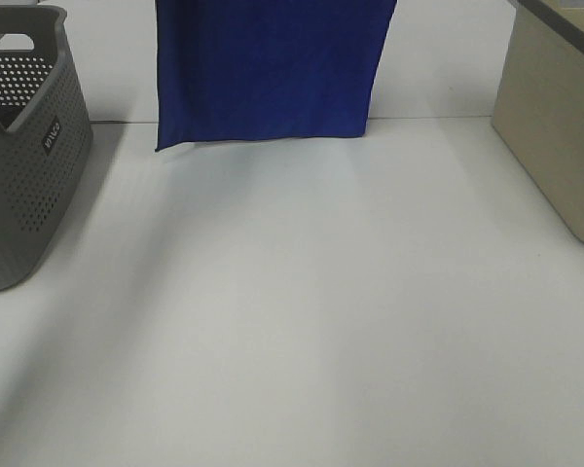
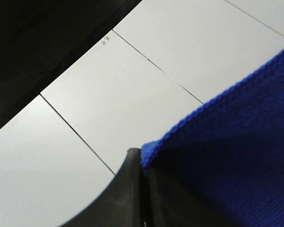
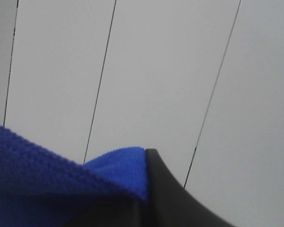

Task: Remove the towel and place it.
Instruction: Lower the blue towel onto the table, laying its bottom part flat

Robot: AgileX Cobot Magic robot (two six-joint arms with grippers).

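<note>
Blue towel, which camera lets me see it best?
The exterior high view. There the towel hangs spread out, with its bottom edge and both sides showing. The left wrist view shows only a corner pinched in the left claw, and the right wrist view only another corner in the right claw.

White table (image 1: 302, 321) — grey perforated basket (image 1: 24, 175) left, beige bin (image 1: 555, 126) right

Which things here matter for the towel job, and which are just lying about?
In the job:
towel, hanging spread out at the far side
left pincer, shut on one towel corner
right pincer, shut on another corner

Lying about:
grey perforated basket, at the left edge
beige box, at the right edge
</note>
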